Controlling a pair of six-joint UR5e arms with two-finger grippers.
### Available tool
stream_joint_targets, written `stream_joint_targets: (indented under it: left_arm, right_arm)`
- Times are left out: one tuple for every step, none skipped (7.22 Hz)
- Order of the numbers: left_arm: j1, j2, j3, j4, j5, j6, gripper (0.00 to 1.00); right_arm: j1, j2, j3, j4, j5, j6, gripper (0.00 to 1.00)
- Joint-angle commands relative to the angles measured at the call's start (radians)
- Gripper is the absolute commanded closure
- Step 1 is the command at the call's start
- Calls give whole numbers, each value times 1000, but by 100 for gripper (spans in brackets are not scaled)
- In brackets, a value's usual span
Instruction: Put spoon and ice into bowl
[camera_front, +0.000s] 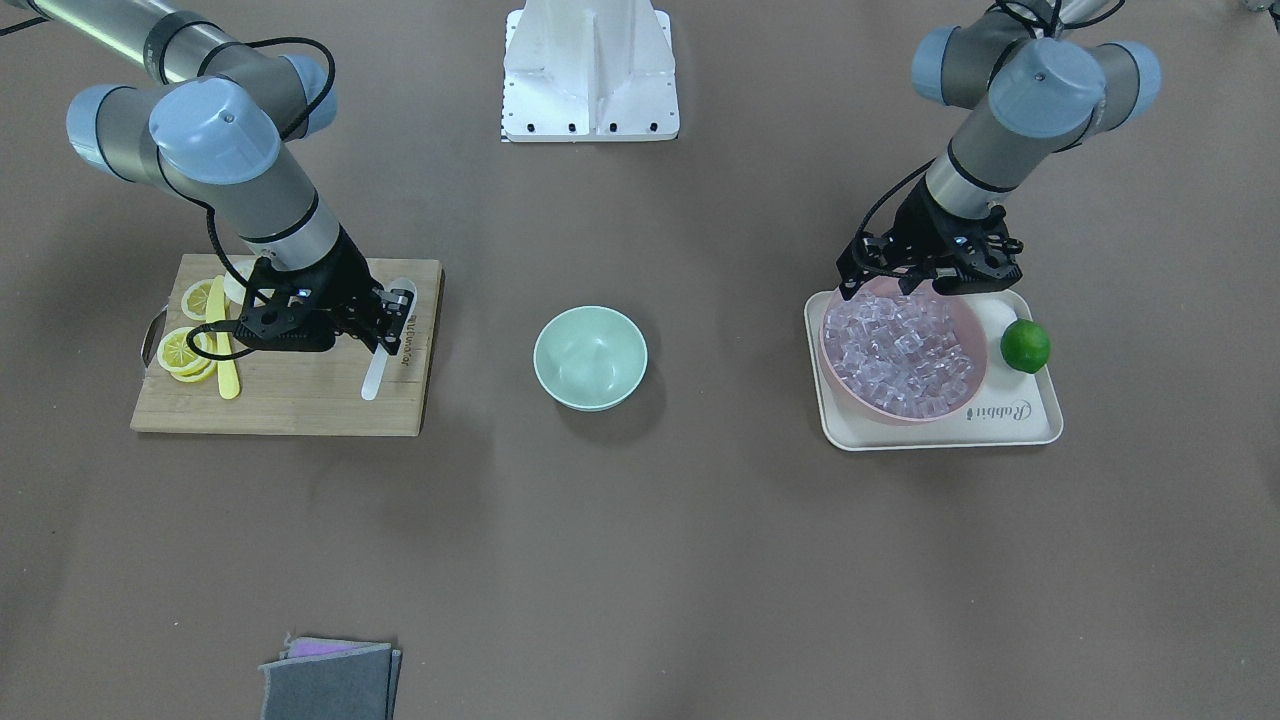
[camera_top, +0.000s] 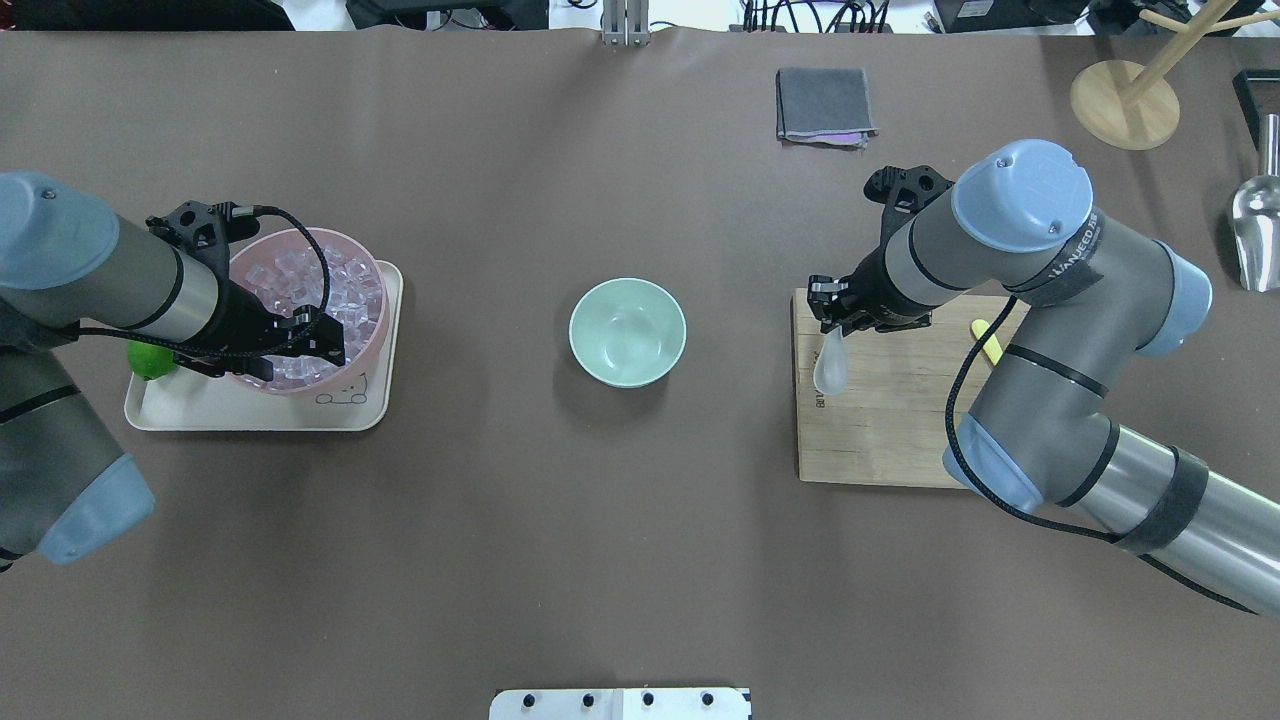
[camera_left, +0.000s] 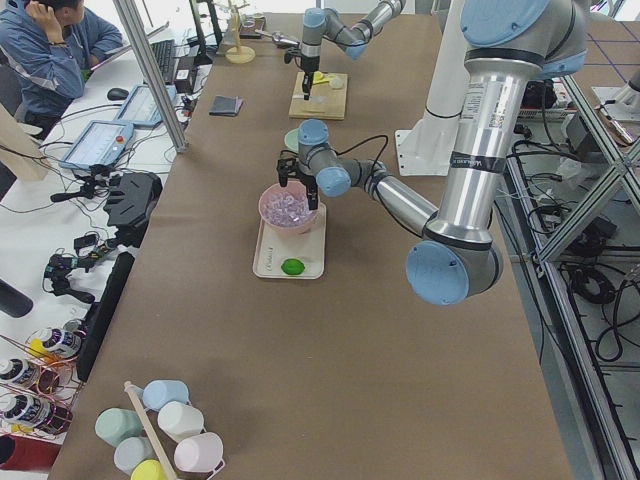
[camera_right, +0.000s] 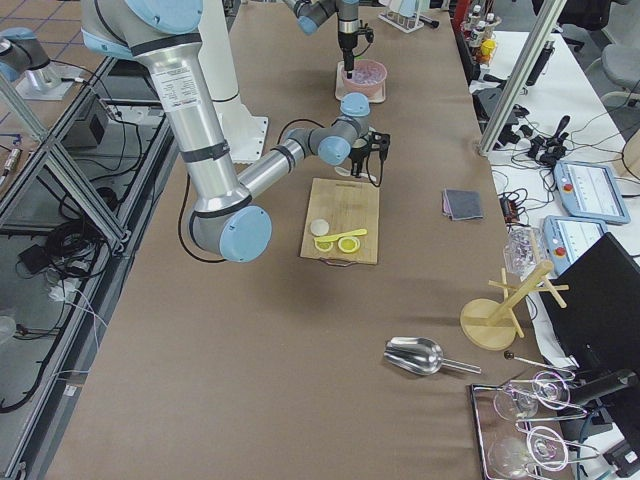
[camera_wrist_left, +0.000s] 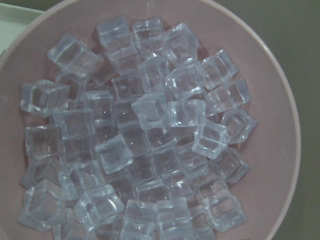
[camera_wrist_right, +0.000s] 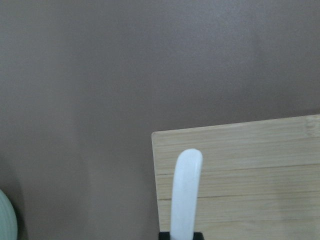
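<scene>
The white spoon (camera_front: 383, 352) is over the wooden cutting board (camera_front: 300, 395). My right gripper (camera_front: 395, 320) is shut on it; the scoop (camera_top: 830, 368) sticks out below the fingers, and the handle (camera_wrist_right: 186, 192) shows in the right wrist view. The empty mint-green bowl (camera_front: 590, 358) stands mid-table (camera_top: 627, 332), apart from both grippers. The clear ice cubes (camera_wrist_left: 150, 140) fill the pink bowl (camera_front: 985, 350). My left gripper (camera_front: 925, 285) hovers open over that bowl's robot-side rim (camera_top: 295, 350), and holds nothing.
The pink bowl sits on a cream tray (camera_front: 1000, 415) with a green lime (camera_front: 1025, 345). Lemon slices (camera_front: 185, 350) and a yellow plastic knife (camera_front: 225, 350) lie on the cutting board. A folded grey cloth (camera_front: 330, 680) lies at the far edge.
</scene>
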Motion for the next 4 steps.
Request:
stream_joint_targets:
  left_arm:
    - [2, -5, 8, 0, 1, -1, 13]
    - [2, -8, 13, 0, 1, -1, 13]
    - [2, -19, 27, 0, 1, 2, 13]
    - [4, -20, 31, 0, 3, 4, 14]
  right_arm:
    - [21, 12, 25, -5, 39, 27, 100]
    - [18, 44, 21, 1, 36, 93, 100]
    - [10, 101, -4, -4, 29, 178, 100]
    - [-5, 144, -37, 2, 7, 238, 100]
